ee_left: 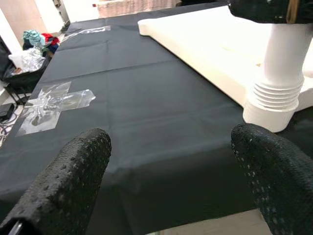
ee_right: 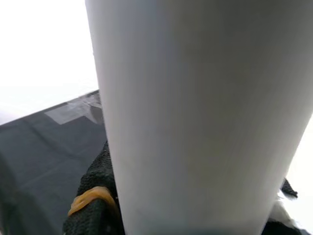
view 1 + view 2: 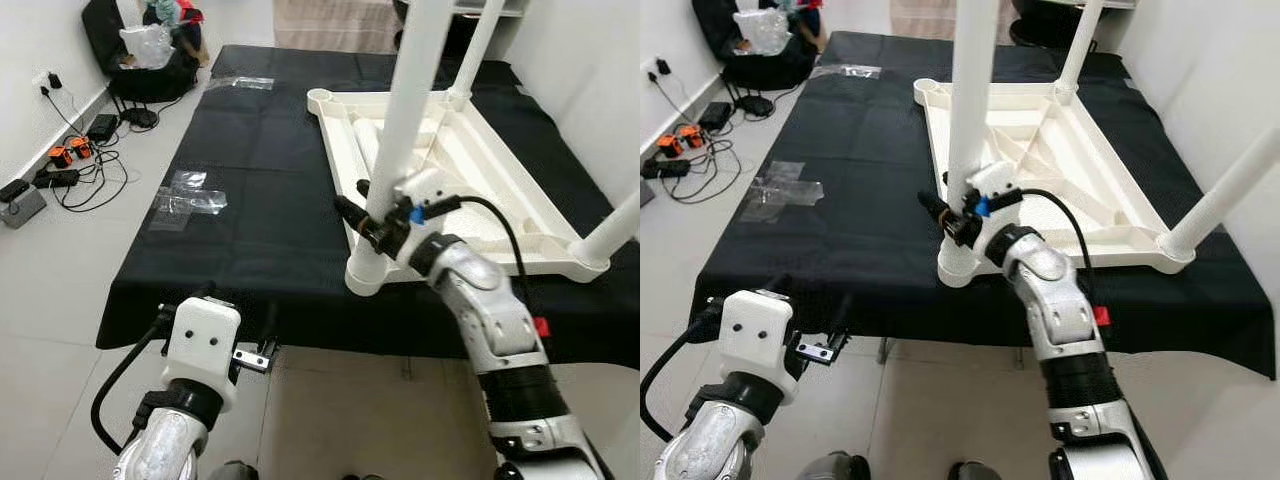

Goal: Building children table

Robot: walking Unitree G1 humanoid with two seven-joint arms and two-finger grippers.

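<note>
Three white legs stand up from the upside-down white children's table (image 3: 480, 165), which lies on a black cloth (image 3: 260, 200) spread over a raised table top. The right tool (image 3: 372, 222) is pinching the nearest leg (image 3: 405, 120) just above its ribbed base, at the table's near corner; in the right wrist view the leg (image 2: 195, 117) stands right against the camera, with a black finger (image 2: 95, 205) pressed to its side. The left tool (image 1: 171, 181) hangs low at the cloth's near edge, its two black fingers (image 1: 73, 171) spread wide apart and holding nothing, well clear of the leg's ribbed base (image 1: 274, 98). Clear plastic wrapping (image 3: 190, 195) lies on the cloth to the robot's left. Cables and chargers (image 3: 70, 160) sit on the pale tiled floor (image 3: 60, 300) beside the wall.
</note>
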